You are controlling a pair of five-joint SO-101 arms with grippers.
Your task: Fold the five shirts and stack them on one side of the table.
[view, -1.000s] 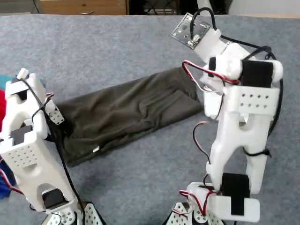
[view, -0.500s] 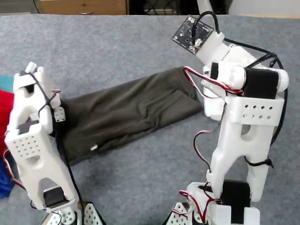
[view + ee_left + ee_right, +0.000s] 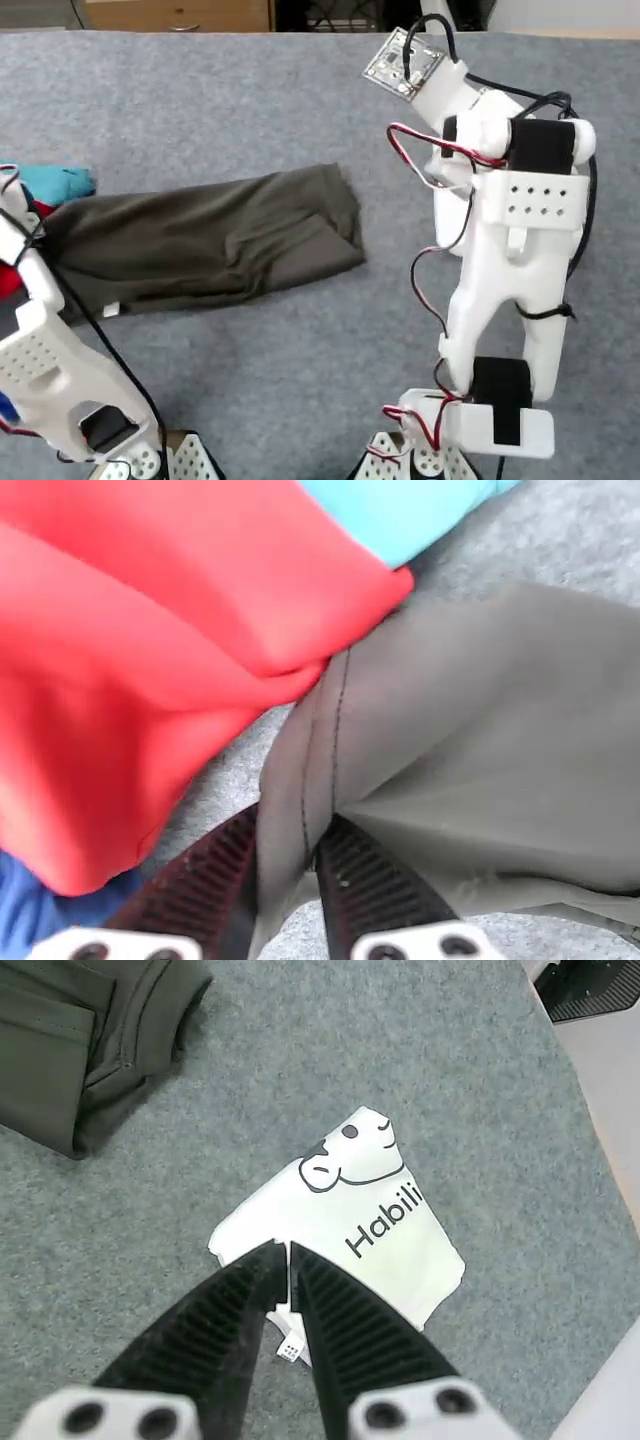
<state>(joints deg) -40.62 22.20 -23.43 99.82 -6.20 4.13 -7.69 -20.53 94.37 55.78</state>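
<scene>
A dark olive shirt (image 3: 200, 245), folded into a long strip, lies across the left half of the grey table (image 3: 250, 100). My left gripper (image 3: 290, 855) is shut on the seam at the olive shirt's (image 3: 480, 730) left end. That end touches a red shirt (image 3: 150, 630), with a teal shirt (image 3: 400, 510) and a blue shirt (image 3: 30, 920) beside it. My right gripper (image 3: 283, 1250) hovers shut and holding nothing above a white folded cloth (image 3: 370, 1230) with a printed figure. The olive shirt's other end (image 3: 70, 1050) lies a short way from it.
The teal shirt (image 3: 55, 183) and a bit of red (image 3: 6, 280) show at the table's left edge. The right arm (image 3: 510, 220) stands tall over the right side. A wooden cabinet (image 3: 180, 14) is behind the table. Bare grey felt lies in front of the olive shirt.
My left arm has swung left and dragged the olive shirt with it toward the red and teal shirts. The shirt's right end has drawn away from the right arm, which barely moved.
</scene>
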